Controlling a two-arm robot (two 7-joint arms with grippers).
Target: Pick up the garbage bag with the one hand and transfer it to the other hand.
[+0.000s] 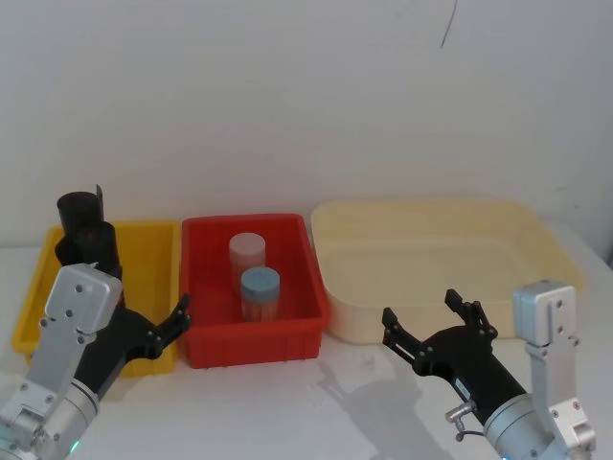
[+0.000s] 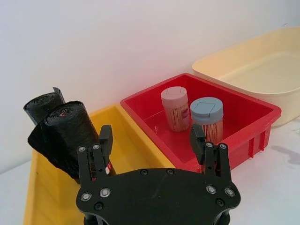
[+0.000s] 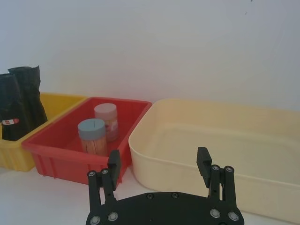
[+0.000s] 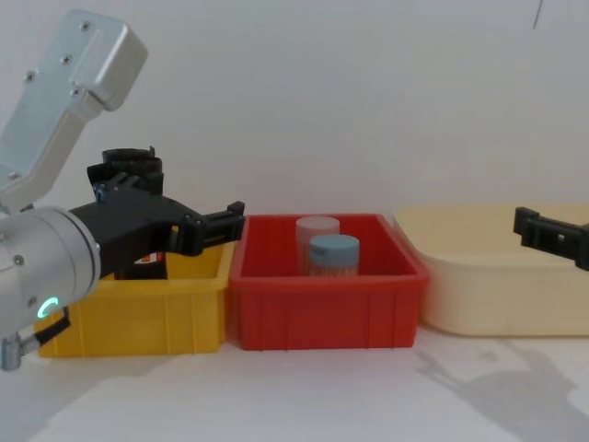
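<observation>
Yellow bin [image 1: 144,228] sits just left of the red bin [image 1: 254,343]. The garbage bag [image 2: 70,129] stands on end in it, well left of the red bin and toward the back. It's the smooth black roll, and the red-and-white label band is low on its side. A plain crinkled black roll [image 2: 41,102] stands against it on the far side, with a loose flap sticking up.

My left gripper [image 2: 151,137], on the arm with the green ring light [image 4: 46,307], hangs over the yellow bin's near right part. That puts it just left of the red bin's front-left corner. Fingers [image 2: 104,140] are spread wide with nothing between them. From the wrist camera the bag sits beyond one finger, not inside the gap. I can't tell if that finger touches it.

Inside the red bin are two clear jars of thin sticks, just beside each other. The pink-lidded jar [image 1: 247,251] is toward the back and the blue-lidded jar [image 1: 260,290] is nearer to me.

My right gripper [image 1: 420,309] is right of the red bin, above the white table [image 1: 316,402] and short of the cream tub [image 4: 469,295]. Its fingers are also wide apart and hold nothing. The cream tub is just right of the red bin.
</observation>
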